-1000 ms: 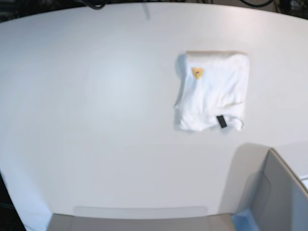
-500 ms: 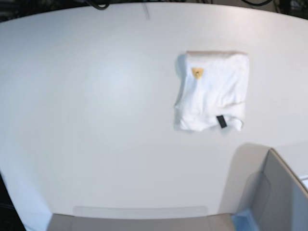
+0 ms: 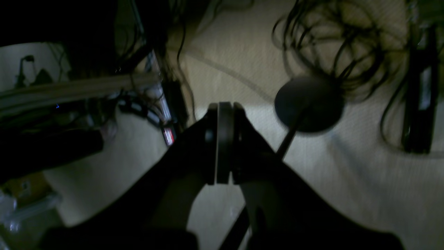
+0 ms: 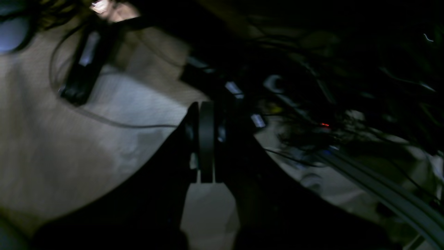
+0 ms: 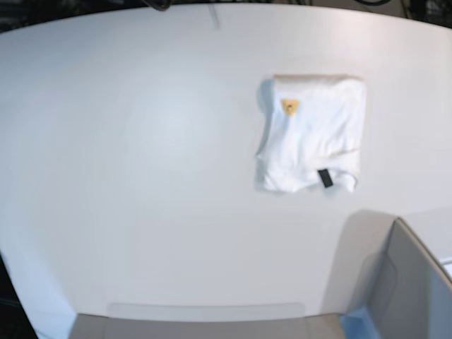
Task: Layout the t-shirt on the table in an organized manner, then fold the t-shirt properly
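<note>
The white t-shirt (image 5: pixel 311 133) lies folded into a small, roughly square bundle on the white table (image 5: pixel 141 155), right of centre. Its small orange bear-head print and a black tag (image 5: pixel 324 178) show on top. Neither arm shows in the base view. In the left wrist view my left gripper (image 3: pixel 222 142) is shut with its pads pressed together and nothing between them, above a floor with cables. In the right wrist view my right gripper (image 4: pixel 204 146) is also shut and empty, off the table.
A grey bin with a blue corner (image 5: pixel 395 289) stands at the front right of the table. A dark round base on a pole (image 3: pixel 307 104) and tangled cables (image 3: pixel 343 41) lie on the floor below the left gripper. Cables and gear (image 4: pixel 312 114) lie below the right gripper.
</note>
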You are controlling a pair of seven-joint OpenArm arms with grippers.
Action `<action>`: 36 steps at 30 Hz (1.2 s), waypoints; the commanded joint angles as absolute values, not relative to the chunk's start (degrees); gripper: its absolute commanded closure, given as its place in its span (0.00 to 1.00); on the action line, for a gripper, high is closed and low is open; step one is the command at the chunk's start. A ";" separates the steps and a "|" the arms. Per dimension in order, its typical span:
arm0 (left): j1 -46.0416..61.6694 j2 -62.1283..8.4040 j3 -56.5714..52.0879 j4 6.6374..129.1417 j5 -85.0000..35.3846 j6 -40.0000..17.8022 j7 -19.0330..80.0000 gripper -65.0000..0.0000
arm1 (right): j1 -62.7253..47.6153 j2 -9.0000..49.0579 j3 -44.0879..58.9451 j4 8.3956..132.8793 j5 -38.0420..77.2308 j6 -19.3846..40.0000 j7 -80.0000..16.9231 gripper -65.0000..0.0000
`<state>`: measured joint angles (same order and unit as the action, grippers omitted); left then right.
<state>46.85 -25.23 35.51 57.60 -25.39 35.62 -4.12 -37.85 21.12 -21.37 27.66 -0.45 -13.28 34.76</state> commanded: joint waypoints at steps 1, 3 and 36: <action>46.90 -25.63 36.53 56.22 -26.59 36.35 -3.12 1.00 | -37.05 21.85 -22.99 25.36 -0.57 -13.41 33.54 1.00; 43.82 -23.87 37.67 52.00 -28.35 36.26 -1.27 1.00 | -32.48 21.32 -27.30 20.00 -0.57 -13.41 30.02 1.00; 17.01 -12.88 16.40 15.78 -38.11 15.87 -0.75 1.00 | -10.07 15.08 -31.60 12.18 17.19 -1.36 6.02 1.00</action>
